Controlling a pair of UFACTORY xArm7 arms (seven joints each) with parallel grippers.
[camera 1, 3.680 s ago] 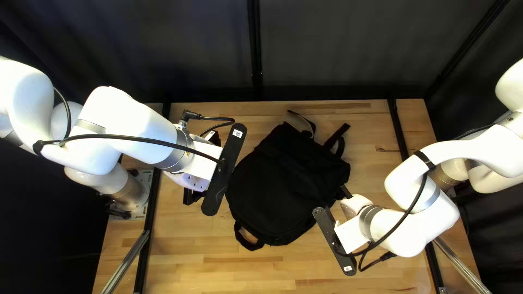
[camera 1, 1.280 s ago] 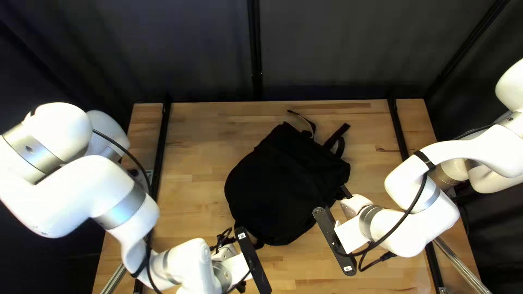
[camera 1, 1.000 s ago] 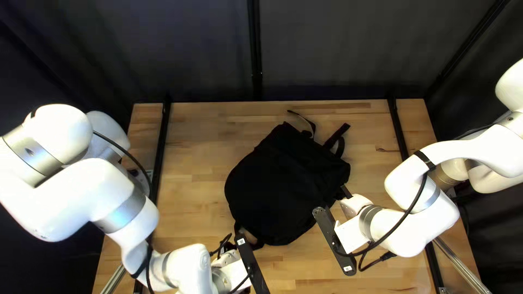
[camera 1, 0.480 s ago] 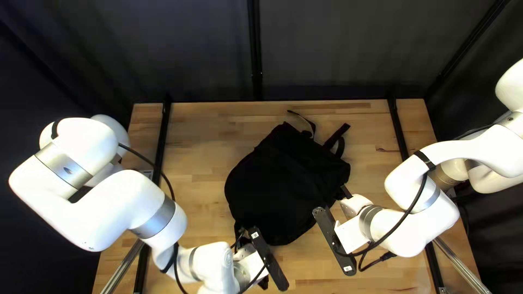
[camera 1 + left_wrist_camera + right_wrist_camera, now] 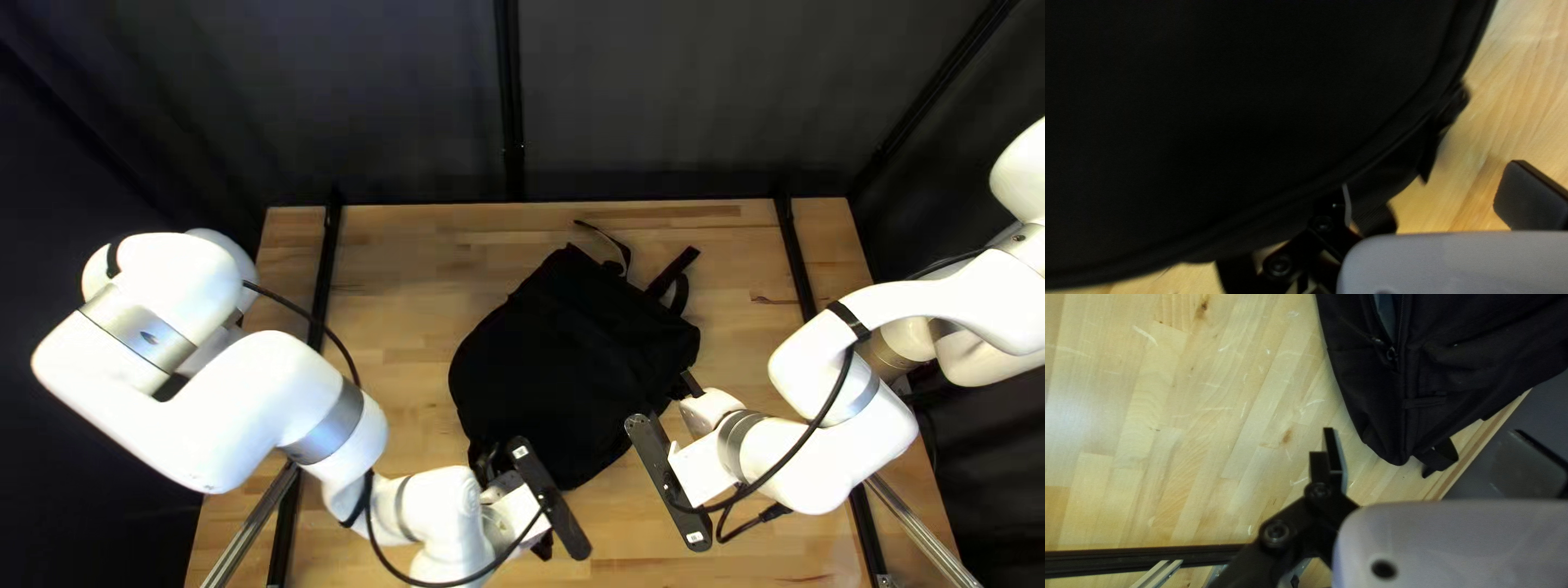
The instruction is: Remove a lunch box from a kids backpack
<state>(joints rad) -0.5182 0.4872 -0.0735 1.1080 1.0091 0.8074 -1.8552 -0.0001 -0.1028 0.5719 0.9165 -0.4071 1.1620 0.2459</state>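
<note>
Backpack (image 5: 572,359), black and sprawled on the table (image 5: 381,272) in the top left view, straps (image 5: 672,279) trailing toward the far edge, and here's my left arm (image 5: 250,392) reaching round to its near end, my right arm (image 5: 751,457) on its other side. No lunch box on show; presumably it's inside, but I can't tell where. Over to the left wrist view: left gripper (image 5: 1432,196) spread wide, nothing grasped, one finger right by the backpack's seamed edge, the other out over the wood, and a dark webbing loop (image 5: 1377,220) low between them. That looks like the hold to go for, I'd say: come in low, get the loop well between the fingers, and only then squeeze, because slack cloth would likely slip free. Mind that near finger, too; it could shove the edge along instead. And to the right wrist view: right gripper (image 5: 1432,452) is spread as well, gripping nothing, near the backpack, a zip pull (image 5: 1391,354) ahead of it beside a parted zip. Good spot for bracing, this: pin the side gently as the left one takes up the load, or the whole bag probably skids.
</note>
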